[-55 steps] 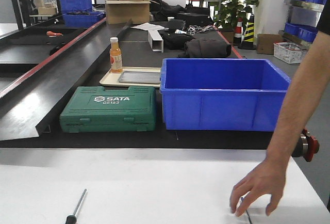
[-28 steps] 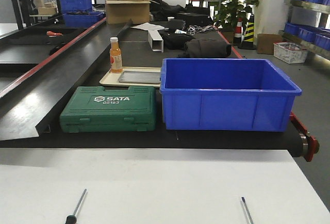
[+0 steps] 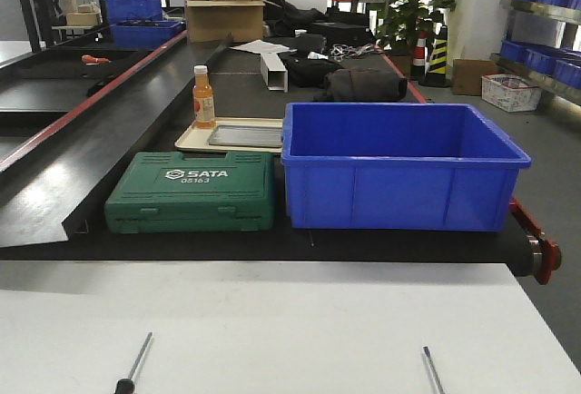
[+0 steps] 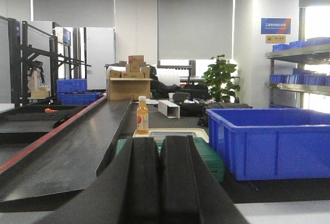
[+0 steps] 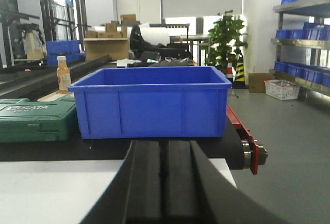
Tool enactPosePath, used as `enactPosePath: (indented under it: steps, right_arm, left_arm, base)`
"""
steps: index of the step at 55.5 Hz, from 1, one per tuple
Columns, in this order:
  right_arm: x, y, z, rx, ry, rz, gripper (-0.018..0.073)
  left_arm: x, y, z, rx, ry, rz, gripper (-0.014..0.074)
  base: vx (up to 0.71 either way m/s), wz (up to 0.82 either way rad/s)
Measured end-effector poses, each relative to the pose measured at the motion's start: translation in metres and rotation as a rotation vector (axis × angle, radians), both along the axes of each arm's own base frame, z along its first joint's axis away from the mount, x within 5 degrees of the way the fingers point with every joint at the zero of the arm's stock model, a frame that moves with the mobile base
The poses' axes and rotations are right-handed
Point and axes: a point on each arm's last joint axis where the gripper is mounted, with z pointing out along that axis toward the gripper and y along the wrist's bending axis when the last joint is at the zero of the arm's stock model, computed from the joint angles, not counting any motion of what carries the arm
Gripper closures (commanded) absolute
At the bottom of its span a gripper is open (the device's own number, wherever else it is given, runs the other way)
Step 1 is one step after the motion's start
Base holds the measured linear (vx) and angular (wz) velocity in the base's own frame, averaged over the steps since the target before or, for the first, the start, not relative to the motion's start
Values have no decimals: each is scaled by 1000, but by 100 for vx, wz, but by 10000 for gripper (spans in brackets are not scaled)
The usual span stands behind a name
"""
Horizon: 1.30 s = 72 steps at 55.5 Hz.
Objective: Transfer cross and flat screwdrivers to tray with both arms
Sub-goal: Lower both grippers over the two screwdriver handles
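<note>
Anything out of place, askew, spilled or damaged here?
Nothing stands out. Both screwdrivers lie flat on the white table, well apart. The tray sits level on a beige tray behind the green case. The bottle stands upright.

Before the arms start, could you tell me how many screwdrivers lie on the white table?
2. The left screwdriver lies front left on the white table, the right screwdriver front right; both are cut off below, so others may be hidden.
</note>
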Motion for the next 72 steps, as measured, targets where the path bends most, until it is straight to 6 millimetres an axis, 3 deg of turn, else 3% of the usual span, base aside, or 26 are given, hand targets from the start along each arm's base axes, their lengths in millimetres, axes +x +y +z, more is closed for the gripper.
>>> enactPosePath:
  steps: [7,14,24,32,40,52,63,72]
  right_arm:
    - [17,-1,26,-16,131,-6,559]
    - [45,-2,28,-33,280,-11,526]
    - [81,-2,8,-34,463,-7,410]
    - [100,-2,-4,-34,525,-3,249]
    - [116,-2,-16,-27,574,-2,142]
    - [126,-2,-30,42,663,-15,127]
    - [122,-1,-37,68,744,-20,127]
    - [117,0,-43,104,829,-23,127]
  left_arm:
    - [17,-2,37,8,79,-1,582]
    - [48,-5,49,19,201,-2,537]
    - [94,-9,23,42,447,-3,384]
    - [121,-11,2,53,570,-2,229]
    - [142,-13,-14,22,638,1,146]
    - [181,-21,-22,41,853,-12,125]
    - [237,-37,-12,150,1020,-63,125]
    - [282,-45,-27,178,1199,-74,125]
  base:
    - [0,0]
    - [0,0]
    - [0,0]
    - [0,0]
    - [0,0]
    - [0,0]
    - [0,0]
    - [0,0]
